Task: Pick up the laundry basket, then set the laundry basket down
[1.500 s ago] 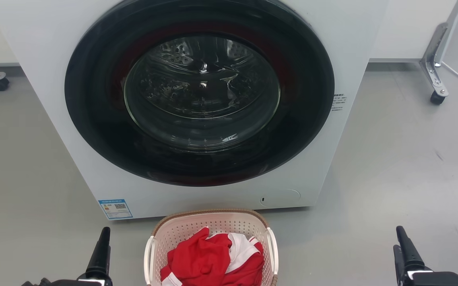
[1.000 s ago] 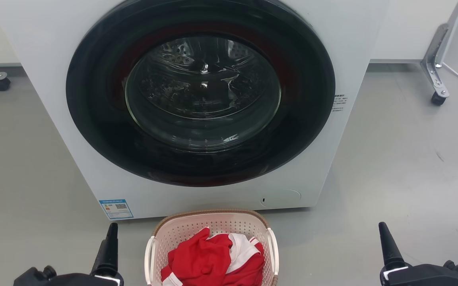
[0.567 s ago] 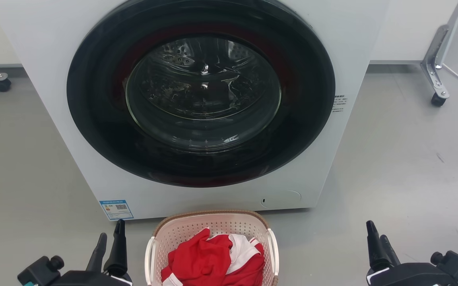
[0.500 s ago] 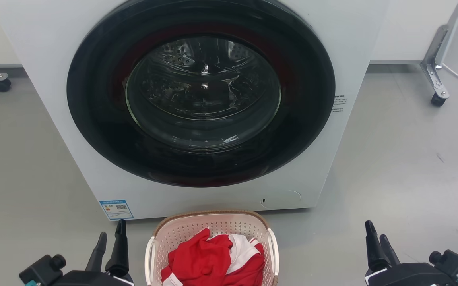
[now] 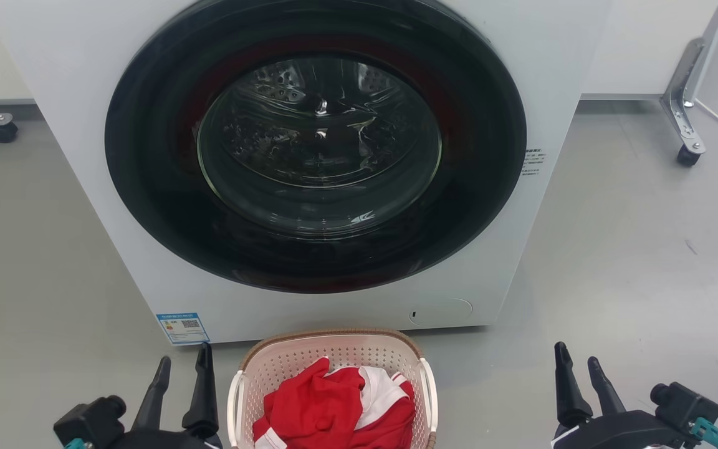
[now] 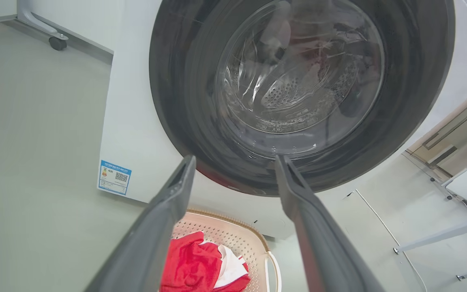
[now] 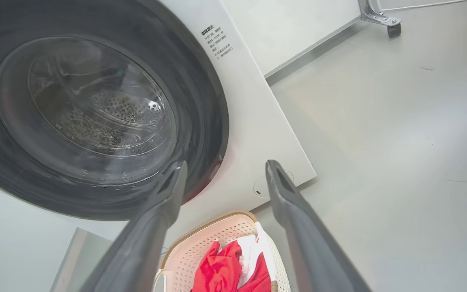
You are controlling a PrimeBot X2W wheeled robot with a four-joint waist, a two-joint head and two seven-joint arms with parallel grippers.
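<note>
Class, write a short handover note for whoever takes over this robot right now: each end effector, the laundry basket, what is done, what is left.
Laundry basket: on the floor in front of the washing machine, with red and white clothes inside.
Left end effector: open, empty, close beside the basket's left side.
Right end effector: open, empty, well off to the basket's right.
Done: nothing gripped or lifted yet.
Left: bring both in to the handles, grip, lift, set down.
</note>
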